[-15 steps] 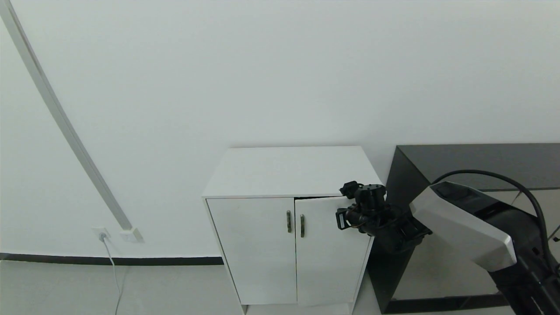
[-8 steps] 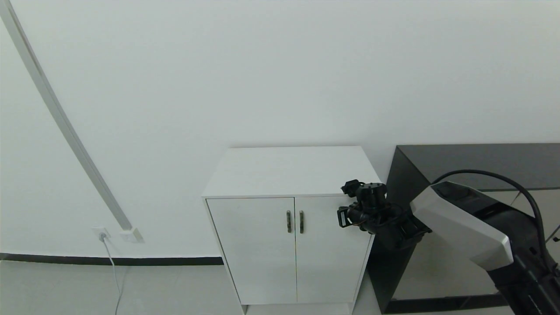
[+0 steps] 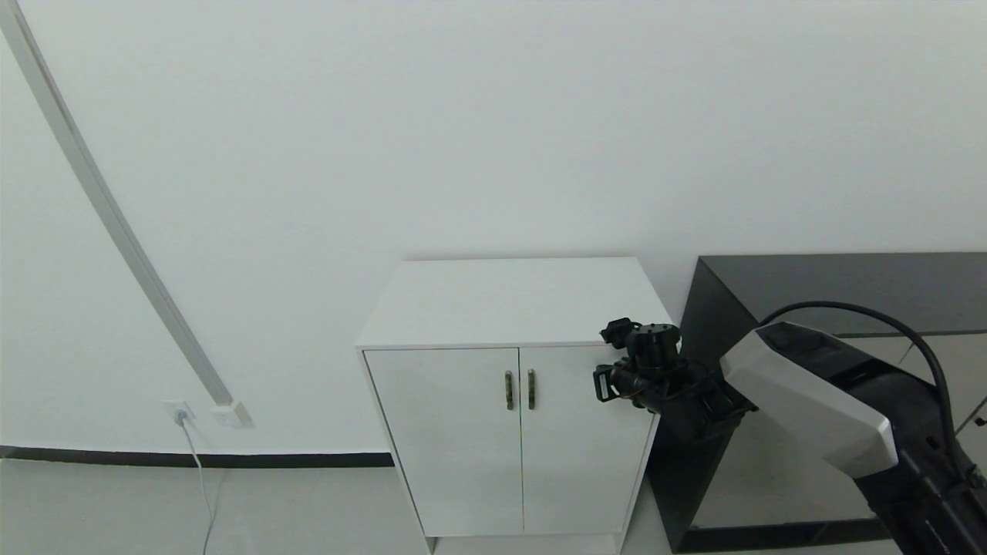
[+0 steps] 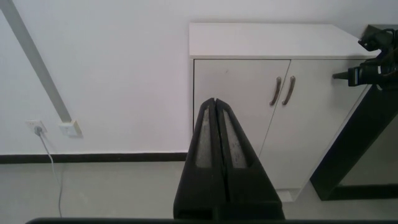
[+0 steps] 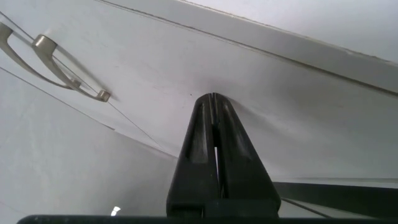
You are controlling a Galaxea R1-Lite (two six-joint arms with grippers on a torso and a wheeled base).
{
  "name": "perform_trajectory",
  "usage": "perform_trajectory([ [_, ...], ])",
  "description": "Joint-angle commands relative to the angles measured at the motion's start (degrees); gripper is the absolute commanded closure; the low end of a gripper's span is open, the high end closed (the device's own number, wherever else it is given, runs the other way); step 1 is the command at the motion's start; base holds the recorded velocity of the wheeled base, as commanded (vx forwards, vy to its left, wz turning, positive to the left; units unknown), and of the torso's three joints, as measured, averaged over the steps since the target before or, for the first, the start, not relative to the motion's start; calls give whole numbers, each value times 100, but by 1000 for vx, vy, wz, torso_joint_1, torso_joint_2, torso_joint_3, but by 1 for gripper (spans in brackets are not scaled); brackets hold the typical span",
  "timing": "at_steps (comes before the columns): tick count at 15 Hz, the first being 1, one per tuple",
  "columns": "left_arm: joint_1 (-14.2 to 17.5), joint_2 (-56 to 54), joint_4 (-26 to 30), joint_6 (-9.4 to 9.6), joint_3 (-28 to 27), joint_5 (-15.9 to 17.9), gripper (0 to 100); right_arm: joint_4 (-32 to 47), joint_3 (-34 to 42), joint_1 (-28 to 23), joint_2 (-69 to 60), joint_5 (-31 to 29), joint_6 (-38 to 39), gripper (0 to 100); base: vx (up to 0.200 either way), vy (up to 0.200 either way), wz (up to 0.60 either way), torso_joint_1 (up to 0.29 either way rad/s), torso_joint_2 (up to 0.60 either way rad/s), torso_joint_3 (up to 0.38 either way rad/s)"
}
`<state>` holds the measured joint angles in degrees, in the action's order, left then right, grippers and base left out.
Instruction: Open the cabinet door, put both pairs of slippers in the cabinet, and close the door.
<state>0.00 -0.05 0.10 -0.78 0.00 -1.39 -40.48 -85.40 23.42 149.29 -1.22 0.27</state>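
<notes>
Room: plain white wall [image 3: 493, 116] behind, pale floor [image 3: 100, 509] below, black skirting strip [image 3: 193, 460] along the join.
Cabinet [image 3: 501, 304]: white, low, set against the wall, a little right of the middle in the head view.
Doors: left door [image 3: 451, 439] and right door [image 3: 578, 455] both shut, flush, with a thin seam between them.
Handles [image 3: 509, 390]: two slim metal bars, upright, side by side at the seam, one on each door.
Right tool [image 5: 214, 99]: fingers pressed together, pinching nothing; tip touching the face of the right door near its upper outer corner, well apart from the handles.
Left tool [image 4: 215, 104]: fingers pressed together, pinching nothing; held in open air in front of the cabinet, well apart from it, pointed toward the left door.
Black unit [image 3: 833, 281]: dark, glossy, just beside the cabinet on its right, against the same wall.
Conduit [image 3: 116, 223]: white strip slanting down the wall, far to the cabinet's left, ending at a small box.
Socket [image 3: 177, 411]: low on the wall beside that box, plug in, white cable [image 3: 202, 478] dropping to the floor.
</notes>
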Motion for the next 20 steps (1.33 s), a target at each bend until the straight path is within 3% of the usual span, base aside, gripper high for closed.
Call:
perform_trajectory([
  [1,0,5,-1,-1,0,-2,100,-3,23,5,-14,-1,0,100,0,0,0,0,0,0],
  [9,0,5,-1,-1,0,-2,100,-469,823,84,-409,-361,8,100,0,0,0,0,0,0],
  [15,0,5,-1,-1,0,-2,100,-1418,2853,-101,-1631,-405,43,100,0,0,0,0,0,0],
  [19,0,5,-1,-1,0,7,100,-1910,4365,-610,-2721,-405,43,100,0,0,0,0,0,0],
  [20,0,5,-1,8,0,7,100,-2060,4813,-944,-3028,-405,43,100,0,0,0,0,0,0],
])
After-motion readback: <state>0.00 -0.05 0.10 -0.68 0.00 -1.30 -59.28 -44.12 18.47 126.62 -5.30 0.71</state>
